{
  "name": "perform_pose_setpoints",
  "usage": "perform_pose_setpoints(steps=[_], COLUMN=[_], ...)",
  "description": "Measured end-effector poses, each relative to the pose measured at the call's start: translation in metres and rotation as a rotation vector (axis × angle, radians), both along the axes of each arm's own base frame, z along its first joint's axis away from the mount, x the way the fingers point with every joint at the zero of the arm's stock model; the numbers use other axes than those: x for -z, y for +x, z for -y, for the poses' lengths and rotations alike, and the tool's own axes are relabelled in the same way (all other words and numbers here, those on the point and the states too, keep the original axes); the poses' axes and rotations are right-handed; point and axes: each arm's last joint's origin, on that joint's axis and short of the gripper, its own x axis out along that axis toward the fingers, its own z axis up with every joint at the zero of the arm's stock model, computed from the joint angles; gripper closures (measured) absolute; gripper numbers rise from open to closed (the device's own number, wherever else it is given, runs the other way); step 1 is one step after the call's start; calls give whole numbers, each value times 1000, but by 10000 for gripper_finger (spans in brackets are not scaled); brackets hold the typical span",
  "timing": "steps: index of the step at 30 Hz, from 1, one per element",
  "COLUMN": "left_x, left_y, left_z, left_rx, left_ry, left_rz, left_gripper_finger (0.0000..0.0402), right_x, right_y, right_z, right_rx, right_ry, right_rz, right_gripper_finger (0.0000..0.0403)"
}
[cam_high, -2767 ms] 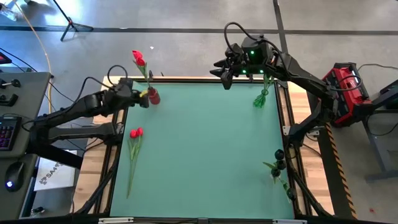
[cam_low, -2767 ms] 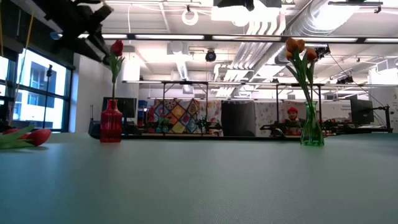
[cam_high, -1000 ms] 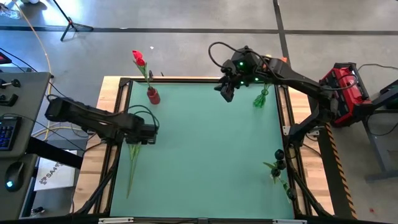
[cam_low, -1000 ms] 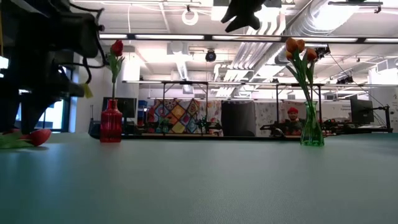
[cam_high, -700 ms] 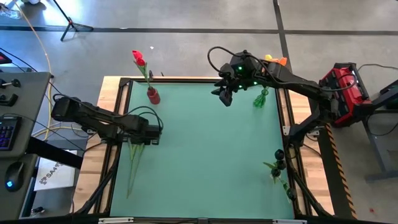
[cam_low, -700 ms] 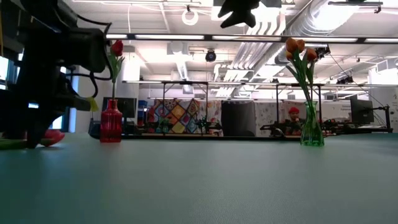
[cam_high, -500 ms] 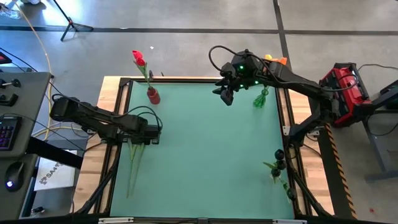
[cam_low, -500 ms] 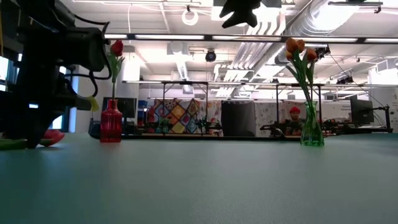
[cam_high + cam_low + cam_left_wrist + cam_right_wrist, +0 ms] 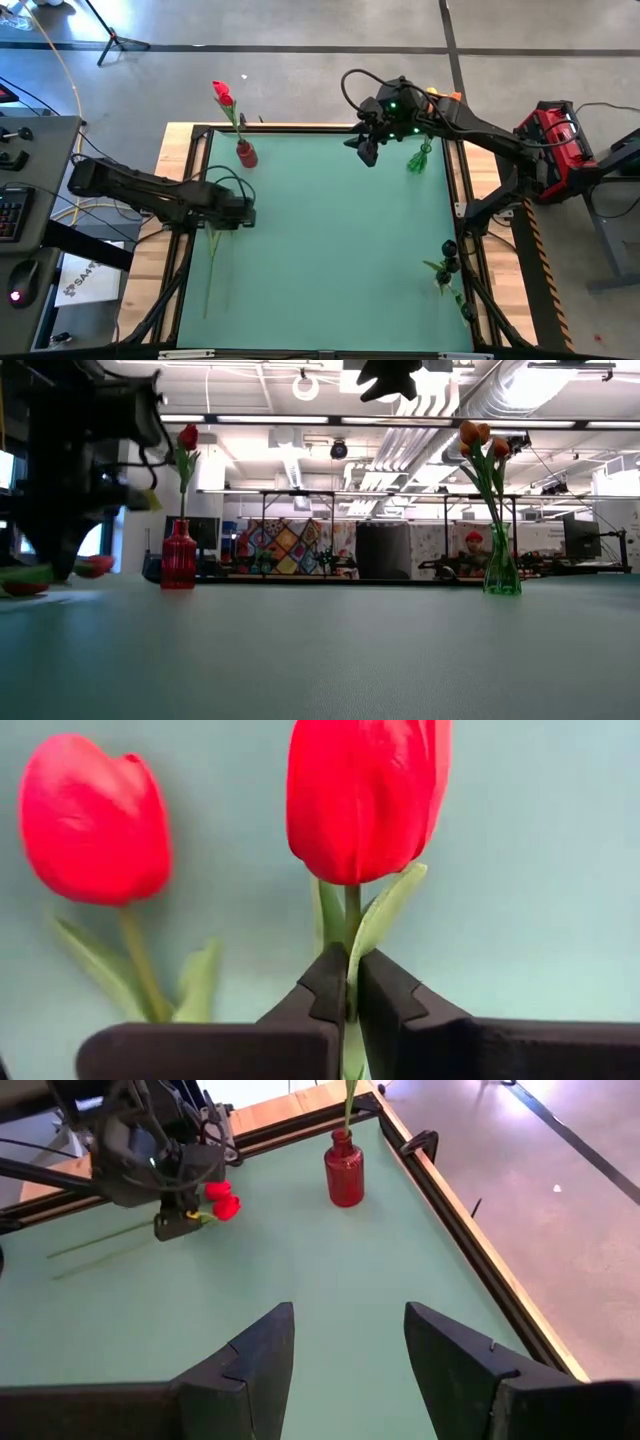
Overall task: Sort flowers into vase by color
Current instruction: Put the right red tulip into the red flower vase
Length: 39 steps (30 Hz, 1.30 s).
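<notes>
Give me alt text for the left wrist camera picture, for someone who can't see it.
The left gripper is shut on the thin green stem of a red tulip, just below its head. A second red tulip with a green stem shows beside it over the green table top.

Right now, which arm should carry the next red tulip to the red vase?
Left. The left gripper is already shut on a red tulip stem near the table's left edge, with the red vase close by. The right gripper hangs open near the green vase.
</notes>
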Motion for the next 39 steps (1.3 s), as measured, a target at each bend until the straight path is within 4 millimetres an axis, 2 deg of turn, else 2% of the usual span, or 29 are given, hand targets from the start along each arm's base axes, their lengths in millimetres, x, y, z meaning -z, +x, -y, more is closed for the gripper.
perform_pose_setpoints(steps=[6, 15, 18, 27, 34, 39], left_x=[-33, -91, -106, -153, -194, -214], left_y=[6, 3, 0, -11, -20, -22], left_z=[-3, -14, -18, -34, -49, -62], left_rx=[16, 59, 78, -9, -15, -18], left_ry=[114, 550, 718, 1146, 1370, 1478], left_rz=[172, 373, 373, 336, 241, 180], left_gripper_finger=[396, 398, 398, 398, 398, 398], right_x=[-1, -8, -8, -7, -7, -2], right_y=[-1, -6, -7, -8, -13, -18], right_z=[3, 15, 17, 18, 30, 42], right_rx=[8, 37, 41, 42, 91, 126], right_ry=[-5, -13, -10, 5, 18, 26], right_rz=[7, 68, 68, 69, 73, 66], right_gripper_finger=[224, 224, 224, 224, 224, 224])
